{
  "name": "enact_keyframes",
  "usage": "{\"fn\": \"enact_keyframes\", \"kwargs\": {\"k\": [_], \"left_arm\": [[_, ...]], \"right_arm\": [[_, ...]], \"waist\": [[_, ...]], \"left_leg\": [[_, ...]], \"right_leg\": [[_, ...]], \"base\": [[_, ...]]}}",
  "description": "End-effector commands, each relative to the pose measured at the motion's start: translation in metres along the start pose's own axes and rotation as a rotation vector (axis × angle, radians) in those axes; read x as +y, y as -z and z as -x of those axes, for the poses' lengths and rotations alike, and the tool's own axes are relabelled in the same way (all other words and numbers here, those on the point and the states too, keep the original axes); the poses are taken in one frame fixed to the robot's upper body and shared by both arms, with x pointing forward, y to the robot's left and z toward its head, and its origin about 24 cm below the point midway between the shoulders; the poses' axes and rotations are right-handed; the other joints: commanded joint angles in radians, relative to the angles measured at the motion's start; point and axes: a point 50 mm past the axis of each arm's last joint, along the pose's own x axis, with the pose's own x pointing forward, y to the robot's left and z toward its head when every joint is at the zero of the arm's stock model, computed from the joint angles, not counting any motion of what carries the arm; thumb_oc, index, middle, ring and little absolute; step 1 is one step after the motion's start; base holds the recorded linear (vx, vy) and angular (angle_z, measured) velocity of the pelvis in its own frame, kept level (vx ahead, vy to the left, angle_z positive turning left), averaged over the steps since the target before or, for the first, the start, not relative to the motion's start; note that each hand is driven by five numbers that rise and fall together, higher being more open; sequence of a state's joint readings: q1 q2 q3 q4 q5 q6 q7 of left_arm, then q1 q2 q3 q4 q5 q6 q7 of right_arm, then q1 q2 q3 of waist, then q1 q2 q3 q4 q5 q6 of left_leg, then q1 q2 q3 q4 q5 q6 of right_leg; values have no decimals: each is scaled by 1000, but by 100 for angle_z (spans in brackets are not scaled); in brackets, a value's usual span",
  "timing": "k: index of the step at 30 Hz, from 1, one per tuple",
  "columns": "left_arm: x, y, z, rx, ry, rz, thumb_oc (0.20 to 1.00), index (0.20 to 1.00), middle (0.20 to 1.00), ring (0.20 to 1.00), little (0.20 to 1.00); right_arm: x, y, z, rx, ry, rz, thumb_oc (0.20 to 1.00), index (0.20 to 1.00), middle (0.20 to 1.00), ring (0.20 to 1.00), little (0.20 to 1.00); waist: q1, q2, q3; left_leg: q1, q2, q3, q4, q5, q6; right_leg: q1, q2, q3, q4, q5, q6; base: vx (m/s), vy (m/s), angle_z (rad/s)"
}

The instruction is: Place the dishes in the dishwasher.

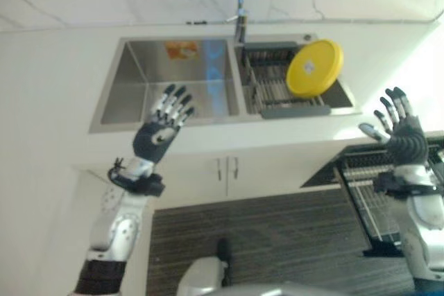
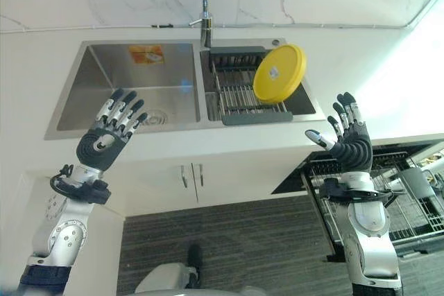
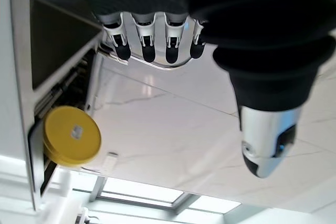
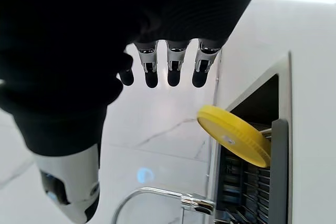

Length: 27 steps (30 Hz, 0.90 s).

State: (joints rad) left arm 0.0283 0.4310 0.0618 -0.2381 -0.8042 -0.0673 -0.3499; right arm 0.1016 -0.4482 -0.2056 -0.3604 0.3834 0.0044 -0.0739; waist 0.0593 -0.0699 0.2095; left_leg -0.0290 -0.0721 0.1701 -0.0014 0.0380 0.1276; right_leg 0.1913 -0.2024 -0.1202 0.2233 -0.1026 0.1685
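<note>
Both hands are raised in front of the counter and hold nothing: left hand (image 2: pixel 111 129) hovers over the front edge of the sink (image 2: pixel 83 112), fingers spread and straight; right hand (image 2: pixel 349 136) is up near the counter's right end, above the dishwasher rack (image 2: pixel 388 192), fingers likewise straight with thumb out. Wrist views agree, each showing a row of relaxed fingers with nothing in the palm. Only dish visible is one yellow plate (image 2: pixel 279 73), standing tilted on edge in the dish drainer (image 2: pixel 239 98) that sits in the right-hand basin, just beside the tap (image 2: pixel 205 15). Plate is well apart from both hands. Dishwasher is open at lower right with its wire rack pulled out; something pale and rounded lies in it near the right edge of the head view, can't tell what it is. Left basin looks bare apart from the drain. Judgement on progress: plate not yet picked up, so the yellow plate's transfer is all still to do: reach to drainer, grasp plate, carry right and down, slot into rack. Right hand looks the closer one for that reach.
</note>
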Motion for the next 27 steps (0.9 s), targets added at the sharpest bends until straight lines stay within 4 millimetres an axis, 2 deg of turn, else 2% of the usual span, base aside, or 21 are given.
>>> {"fn": "enact_keyframes", "kwargs": {"k": [1,3,4,5,7,8,9,10,11,12,13,14,17,18,19,21,24,26,27], "left_arm": [[-12,-18,1,-67,75,-52,1000,1000,1000,1000,1000],[-15,-17,2,-55,99,-73,1000,1000,1000,1000,1000],[-17,-17,3,-51,103,-93,1000,1000,1000,1000,1000],[-17,-16,3,-52,99,-96,1000,1000,1000,1000,1000],[-15,-17,0,-56,86,-98,1000,1000,1000,1000,1000],[-14,-19,-3,-62,85,-100,1000,1000,1000,1000,1000],[-13,-20,-4,-64,86,-101,1000,1000,1000,1000,1000],[-13,-20,-5,-66,85,-105,1000,1000,1000,1000,1000],[-14,-18,-6,-62,84,-110,1000,1000,1000,1000,1000],[-17,-15,-8,-52,85,-105,1000,1000,1000,1000,1000],[-17,-13,-8,-44,83,-103,1000,1000,1000,1000,1000],[-17,-15,-7,-36,87,-106,1000,1000,1000,1000,1000],[-16,-16,-8,-42,71,-82,1000,1000,1000,1000,1000],[-18,-16,-8,-43,62,-77,1000,1000,1000,1000,1000],[-19,-16,-9,-46,60,-70,1000,1000,1000,1000,1000],[-20,-15,-10,-48,64,-51,1000,1000,1000,1000,1000],[-21,-15,-5,-62,59,-42,1000,1000,1000,1000,1000],[-23,-15,-6,-67,82,-41,1000,1000,1000,1000,1000],[-24,-14,-7,-66,90,-39,1000,1000,1000,1000,1000]], "right_arm": [[-4,-15,-7,-87,-21,22,1000,1000,1000,1000,1000],[0,-15,-4,-103,-37,-1,1000,1000,1000,1000,1000],[3,-15,-3,-107,-54,-17,1000,1000,1000,1000,1000],[5,-13,-4,-95,-59,-22,1000,1000,1000,1000,1000],[5,-9,-5,-64,-69,-56,1000,1000,1000,1000,1000],[3,-9,-5,-69,-88,-79,1000,1000,1000,1000,1000],[2,-9,-5,-75,-98,-95,1000,1000,1000,1000,1000],[1,-10,-4,-83,-113,-111,1000,1000,1000,1000,1000],[1,-12,-4,-99,-130,-154,1000,1000,1000,1000,1000],[6,-9,-6,-69,-144,-204,1000,1000,1000,1000,1000],[8,-6,-6,-38,-136,-226,1000,1000,1000,1000,1000],[7,-4,-6,-23,-100,-233,1000,1000,1000,1000,1000],[16,-8,-15,-37,-121,-241,1000,1000,1000,1000,1000],[17,-12,-18,-39,-132,-247,1000,1000,1000,1000,1000],[15,-13,-19,-37,-127,-249,1000,1000,1000,1000,1000],[12,-15,-19,-39,-105,-251,1000,1000,1000,1000,1000],[7,-24,-19,-77,-118,-238,1000,1000,1000,1000,1000],[5,-29,-20,-106,-92,-200,1000,1000,1000,1000,1000],[3,-30,-21,-117,-80,-197,1000,1000,1000,1000,1000]], "waist": [[3,16,-73],[1,26,-71],[-3,37,-67],[-7,41,-62],[-19,41,-50],[-33,38,-36],[-43,36,-28],[-57,32,-19],[-80,28,-8],[-96,28,-5],[-106,28,-5],[-109,27,-9],[-107,31,-41],[-119,45,-55],[-123,49,-58],[-127,53,-59],[-122,57,-55],[-126,70,-47],[-132,72,-44]], "left_leg": [[10,26,-63,-65,-26,-80],[28,13,-87,-68,-44,-62],[45,15,-99,-67,-53,-60],[56,17,-98,-67,-60,-61],[76,22,-99,-69,-66,-71],[96,28,-100,-70,-81,-76],[107,32,-104,-69,-90,-79],[124,36,-112,-68,-104,-85],[151,48,-123,-66,-127,-98],[181,64,-127,-69,-148,-109],[201,76,-124,-71,-162,-114],[210,88,-123,-70,-174,-115],[242,154,-67,-81,-175,-160],[262,200,-36,-86,-163,-188],[258,216,-24,-86,-150,-197],[243,231,-15,-76,-130,-208],[201,214,-37,-13,-130,-215],[171,235,30,-70,-61,-233],[160,245,58,-72,-48,-239]], "right_leg": [[-23,103,-5,78,49,-3],[-88,139,17,272,97,2],[-152,148,9,363,103,-5],[-192,140,-4,374,96,-13],[-233,108,-50,264,49,-29],[-261,74,-69,164,69,-29],[-269,61,-72,118,80,-26],[-281,41,-57,41,101,-20],[-292,5,-24,-80,155,1],[-308,-29,-2,-148,218,26],[-317,-45,6,-176,253,38],[-314,-49,10,-176,244,44],[-250,-31,-67,-243,222,51],[-233,-1,-81,-248,198,25],[-225,12,-82,-249,188,14],[-207,33,-80,-257,177,-4],[-180,54,-73,-272,164,-28],[-154,57,-100,-282,150,-25],[-149,51,-115,-283,146,-22]], "base": [[109,201,11],[125,214,14],[126,173,20],[158,120,14],[182,-67,-12],[188,-174,-19],[211,-239,-6],[293,-328,21],[413,-487,45],[470,-574,47],[443,-611,60],[357,-657,46],[268,-672,56],[205,-557,33],[158,-458,18],[61,-235,15],[46,-148,-1],[-34,30,14],[-46,52,59]]}}
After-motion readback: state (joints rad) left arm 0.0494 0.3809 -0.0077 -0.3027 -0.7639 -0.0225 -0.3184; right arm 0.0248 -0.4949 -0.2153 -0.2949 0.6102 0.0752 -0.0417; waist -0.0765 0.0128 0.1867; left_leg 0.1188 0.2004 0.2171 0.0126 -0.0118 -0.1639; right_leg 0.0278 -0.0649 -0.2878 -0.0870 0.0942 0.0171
